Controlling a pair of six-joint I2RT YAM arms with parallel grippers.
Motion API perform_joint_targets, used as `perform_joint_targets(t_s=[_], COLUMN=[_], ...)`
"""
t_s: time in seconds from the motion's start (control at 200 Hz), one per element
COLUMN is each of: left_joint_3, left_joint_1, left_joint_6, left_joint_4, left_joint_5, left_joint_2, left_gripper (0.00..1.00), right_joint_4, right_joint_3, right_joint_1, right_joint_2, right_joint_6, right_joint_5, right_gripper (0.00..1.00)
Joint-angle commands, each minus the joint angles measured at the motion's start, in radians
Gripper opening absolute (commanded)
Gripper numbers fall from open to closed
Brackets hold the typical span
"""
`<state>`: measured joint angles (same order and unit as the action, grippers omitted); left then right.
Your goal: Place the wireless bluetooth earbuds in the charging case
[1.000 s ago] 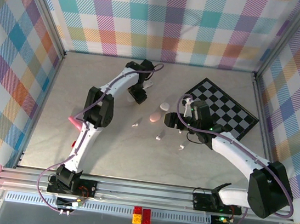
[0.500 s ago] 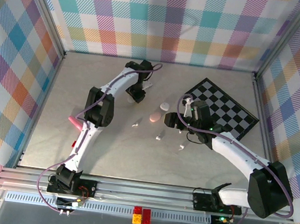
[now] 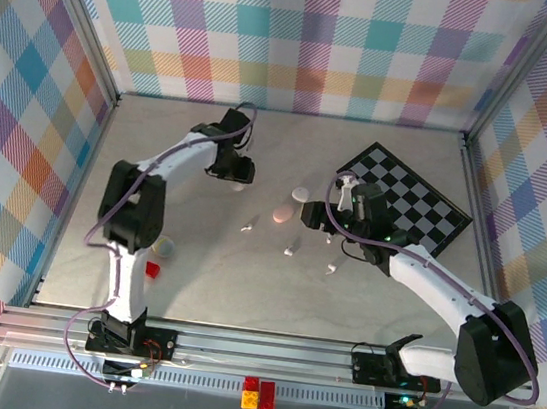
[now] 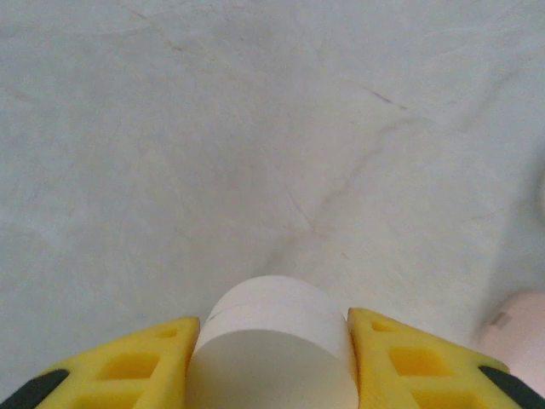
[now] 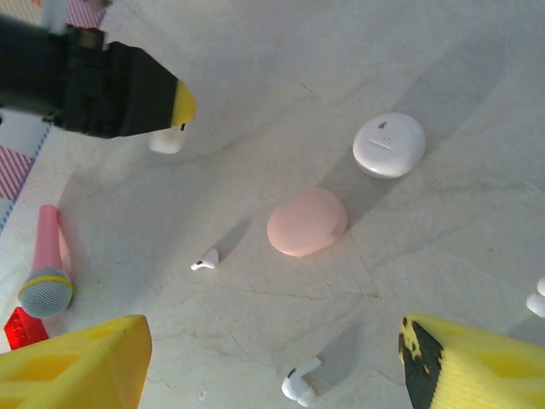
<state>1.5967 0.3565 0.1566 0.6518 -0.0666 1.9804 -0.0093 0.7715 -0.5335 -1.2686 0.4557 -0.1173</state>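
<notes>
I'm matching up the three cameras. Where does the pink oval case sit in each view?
Top external: pink oval case mid-table, below-left of the white round case.
Right wrist: the case at centre, the white round case to its upper right.
Left wrist: probably the pale pink shape in the lower right corner; too cropped to be sure.
Shared landmark: the left tool, shut on a white object.

no words, numbers or brand names can be read anywhere in these views. the white oval charging case (image 5: 389, 145) on the table carries a small dark mark with a short line below it on its lid, seen from the right wrist, but it is too small and blurred to make out.
</notes>
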Motion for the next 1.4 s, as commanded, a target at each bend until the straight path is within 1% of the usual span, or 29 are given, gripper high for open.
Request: perform_joint_targets(t_s=[0.0,0.07,0.11,0.145,0.205,0.255,0.39,0.47,0.565,0.64,0.79,1.06,1.255,1.295,1.395], left_joint_3=[-0.148,-0.279,-0.334,-0.375,-0.428,-0.469,-0.567,-0.573,-0.531,-0.521,-0.581,-0.584,-0.588,-0.586,-0.583], left_joint_1=[-0.008,-0.006,-0.006,-0.004,0.004,0.026,0.105,0.142,0.165,0.167,0.170,0.173,0.173,0.173,0.173], left_joint_6=[0.278,0.373,0.438,0.490,0.569,0.639,0.822,0.914,0.975,1.002,1.071,1.075,1.074,1.072,1.071], left_joint_4=[-0.261,-0.407,-0.456,-0.488,-0.524,-0.541,-0.622,-0.598,-0.471,-0.418,-0.441,-0.423,-0.431,-0.429,-0.426], left_joint_5=[-0.065,-0.097,-0.108,-0.124,-0.149,-0.133,-0.121,-0.104,-0.064,-0.061,-0.044,-0.064,-0.076,-0.078,-0.087], left_joint_2=[-0.169,-0.275,-0.324,-0.360,-0.412,-0.456,-0.553,-0.589,-0.618,-0.647,-0.725,-0.742,-0.742,-0.742,-0.741], left_gripper=[0.37,0.37,0.35,0.33,0.33,0.35,0.35,0.35,0.33,0.32,0.32,0.32,0.32,0.32,0.32], right_joint_4=[0.100,0.142,0.167,0.195,0.248,0.279,0.372,0.433,0.517,0.530,0.569,0.571,0.588,0.602,0.614], right_joint_3=[-0.003,-0.001,0.000,-0.002,-0.006,-0.005,-0.006,-0.013,-0.029,-0.013,0.016,0.072,0.100,0.103,0.129], right_joint_1=[0.000,0.000,0.000,-0.002,-0.008,-0.019,-0.070,-0.105,-0.131,-0.138,-0.144,-0.177,-0.203,-0.204,-0.204], right_joint_2=[-0.022,-0.038,-0.046,-0.052,-0.066,-0.081,-0.120,-0.133,-0.146,-0.170,-0.207,-0.245,-0.264,-0.270,-0.287], right_joint_6=[0.001,0.012,0.014,0.014,0.012,0.001,-0.038,-0.068,-0.076,-0.066,-0.043,-0.065,-0.062,-0.049,-0.028], right_joint_5=[-0.053,-0.094,-0.122,-0.147,-0.185,-0.198,-0.197,-0.193,-0.191,-0.204,-0.232,-0.291,-0.283,-0.279,-0.275], right_gripper=[0.76,0.76,0.76,0.76,0.76,0.77,0.79,0.80,0.80,0.80,0.79,0.79,0.79,0.77,0.65])
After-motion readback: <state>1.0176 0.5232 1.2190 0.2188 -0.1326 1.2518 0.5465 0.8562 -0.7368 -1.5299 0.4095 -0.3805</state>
